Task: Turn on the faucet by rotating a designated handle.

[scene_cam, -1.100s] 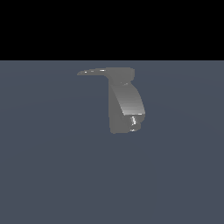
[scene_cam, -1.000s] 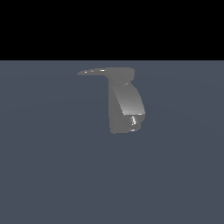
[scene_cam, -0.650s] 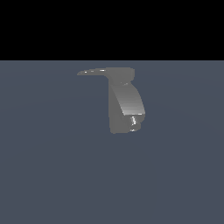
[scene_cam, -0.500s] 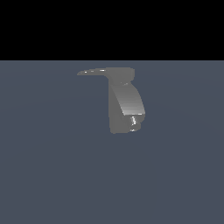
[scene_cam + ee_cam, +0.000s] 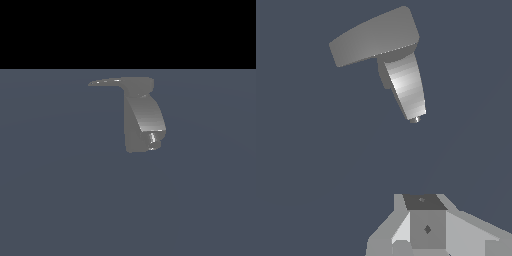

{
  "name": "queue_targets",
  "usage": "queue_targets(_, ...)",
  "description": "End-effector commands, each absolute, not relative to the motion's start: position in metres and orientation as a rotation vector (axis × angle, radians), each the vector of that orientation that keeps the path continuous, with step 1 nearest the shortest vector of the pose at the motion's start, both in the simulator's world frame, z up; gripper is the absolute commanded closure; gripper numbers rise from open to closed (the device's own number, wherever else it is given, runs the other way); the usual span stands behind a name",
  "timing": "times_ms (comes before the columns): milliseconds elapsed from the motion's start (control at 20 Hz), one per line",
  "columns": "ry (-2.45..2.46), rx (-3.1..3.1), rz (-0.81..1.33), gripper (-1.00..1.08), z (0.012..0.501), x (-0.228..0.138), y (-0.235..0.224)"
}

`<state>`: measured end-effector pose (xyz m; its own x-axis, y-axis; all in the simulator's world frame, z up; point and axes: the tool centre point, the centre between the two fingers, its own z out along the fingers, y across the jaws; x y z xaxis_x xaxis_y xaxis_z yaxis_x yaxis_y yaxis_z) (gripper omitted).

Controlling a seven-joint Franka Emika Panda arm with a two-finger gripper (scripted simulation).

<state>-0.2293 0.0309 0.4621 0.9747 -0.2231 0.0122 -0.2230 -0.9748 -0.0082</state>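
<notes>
The faucet (image 5: 142, 120) is a chunky grey curved block standing on the dark floor, with a small round spout (image 5: 154, 140) at its lower end. Its handle (image 5: 106, 81) is a thin tapering blade that sticks out from the top cap toward the exterior view's left. In the wrist view the faucet (image 5: 406, 85) lies ahead with the handle (image 5: 356, 45) seen as a flat slab over it. My gripper (image 5: 426, 230) shows only in the wrist view, well short of the faucet. Its fingers show no gap and hold nothing. No arm appears in the exterior view.
A plain dark blue-grey floor (image 5: 60, 200) surrounds the faucet. Above its far edge the exterior view is black.
</notes>
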Motion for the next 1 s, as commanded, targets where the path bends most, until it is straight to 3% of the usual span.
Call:
queue_targets(0, 0.432, -3.104, -0.019, 1.08, 0.454, -0.221, 0.041)
queue_targets(950, 1.038, -2.954, -0.01, 1.08, 0.39, -0.141, 0.104)
